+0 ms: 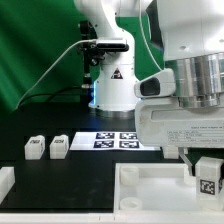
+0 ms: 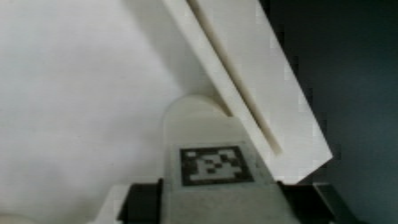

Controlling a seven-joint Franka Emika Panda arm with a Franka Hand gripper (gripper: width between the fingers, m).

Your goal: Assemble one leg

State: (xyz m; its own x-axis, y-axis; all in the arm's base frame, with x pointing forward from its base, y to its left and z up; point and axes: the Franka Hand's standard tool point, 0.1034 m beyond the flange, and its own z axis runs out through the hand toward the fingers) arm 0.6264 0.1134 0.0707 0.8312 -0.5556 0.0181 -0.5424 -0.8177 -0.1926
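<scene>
1. A black surface (image 1: 75,165) is backed by a green curtain (image 1: 35,50).
2. A white tray (image 1: 150,195) with a raised rim is seen at the front.
3. A leg (image 1: 208,178) is clamped in the gripper (image 1: 207,172), over the tray's inside.
4. Two more legs (image 1: 35,147) (image 1: 59,146) are set beside the marker board (image 1: 118,139).

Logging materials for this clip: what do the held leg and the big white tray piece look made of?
The leg in the claw: seemingly matte white plastic, smooth, with a printed tag. The tray piece: likely the same plastic, uniform white with a moulded raised rim.
</scene>
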